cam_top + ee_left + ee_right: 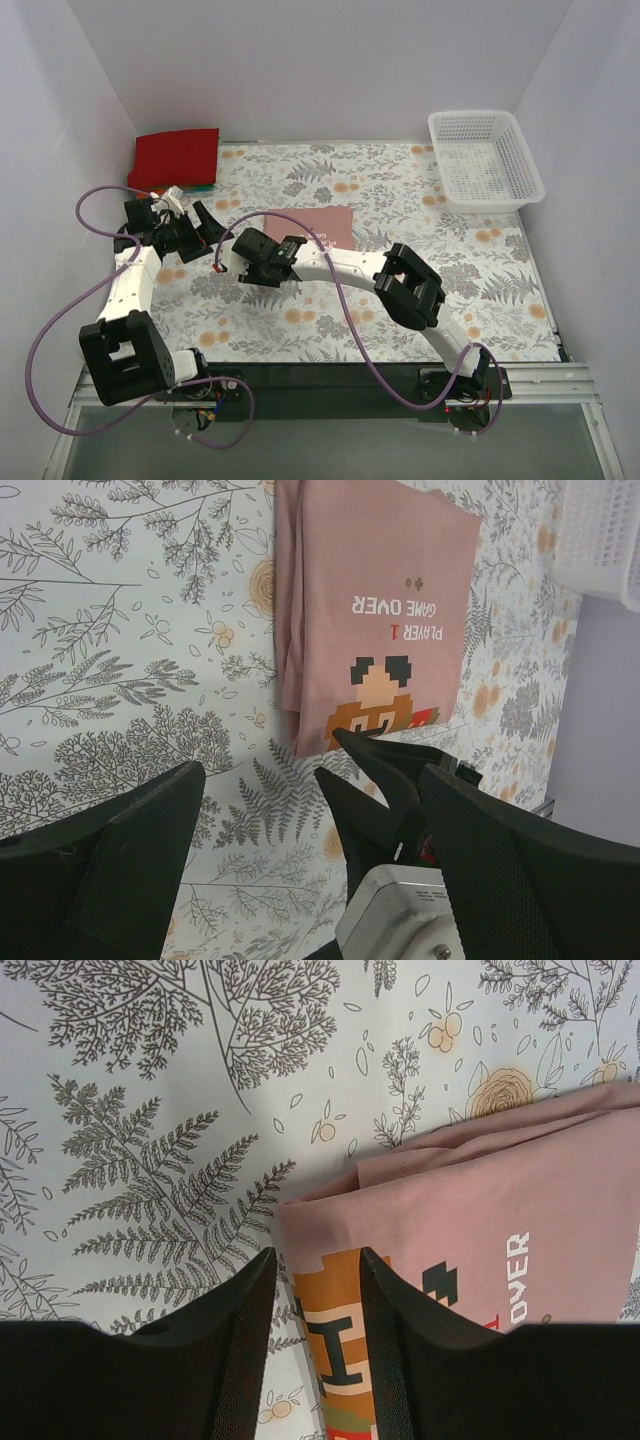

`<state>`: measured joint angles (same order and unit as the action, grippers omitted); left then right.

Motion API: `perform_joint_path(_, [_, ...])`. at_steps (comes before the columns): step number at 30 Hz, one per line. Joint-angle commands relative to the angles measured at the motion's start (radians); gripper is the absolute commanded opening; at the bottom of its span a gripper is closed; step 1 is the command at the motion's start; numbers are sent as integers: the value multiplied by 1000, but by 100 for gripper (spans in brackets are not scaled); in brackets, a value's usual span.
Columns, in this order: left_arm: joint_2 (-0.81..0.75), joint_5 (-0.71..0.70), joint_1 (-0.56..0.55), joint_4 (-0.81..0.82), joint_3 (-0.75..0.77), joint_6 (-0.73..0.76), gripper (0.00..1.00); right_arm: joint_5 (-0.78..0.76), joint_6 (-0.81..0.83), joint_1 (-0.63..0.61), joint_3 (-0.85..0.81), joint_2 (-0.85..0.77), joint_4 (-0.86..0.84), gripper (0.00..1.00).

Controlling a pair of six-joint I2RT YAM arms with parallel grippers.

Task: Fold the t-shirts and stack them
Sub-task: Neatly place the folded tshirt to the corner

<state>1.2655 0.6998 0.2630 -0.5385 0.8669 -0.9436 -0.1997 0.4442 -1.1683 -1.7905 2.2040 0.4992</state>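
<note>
The pink shirt (322, 228) lies folded, well apart from the red stack (176, 158), nearer the arms. The right gripper (317, 1260) straddles its corner, jaws half-closed; whether it pinches cloth, I cannot tell. The left gripper (207, 228) gapes empty. The cloth looks soft, light and floppy, best taken by its thick folded edge.

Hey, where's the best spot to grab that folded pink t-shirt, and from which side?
Probably the corner by the pixel face print, where the right gripper hangs. The pink t-shirt lies flat in stacked layers on the floral table cloth, so come in low from the bare cloth side, with one finger under all the layers and one on top.
</note>
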Motion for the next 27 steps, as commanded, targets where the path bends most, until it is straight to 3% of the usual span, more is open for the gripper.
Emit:
perform_joint_path(1, [-2,26,7,25,32,-20,88,2,-7,4,-47,17,-11,45])
perform_joint_path(9, [23,38,10,44,18,-23,89,34,-16,4,-43,51,-10,50])
perform_joint_path(12, [40,33,12,51,15,-21,89,16,-12,5,-38,68,-8,47])
perform_joint_path(13, [44,32,13,54,8,-23,89,16,-12,7,-37,68,-10,43])
perform_joint_path(17, [74,53,19,89,-38,-84,90,31,-13,18,-17,37,-11,2])
perform_joint_path(21, [97,122,21,227,-118,-222,90,136,-9,48,6,-9,-13,1])
perform_joint_path(24, [95,149,4,449,-206,-349,93,192,-9,85,25,-43,-19,1])
perform_joint_path(27, [149,124,-45,488,-215,-374,94,272,-12,105,26,-62,-22,1])
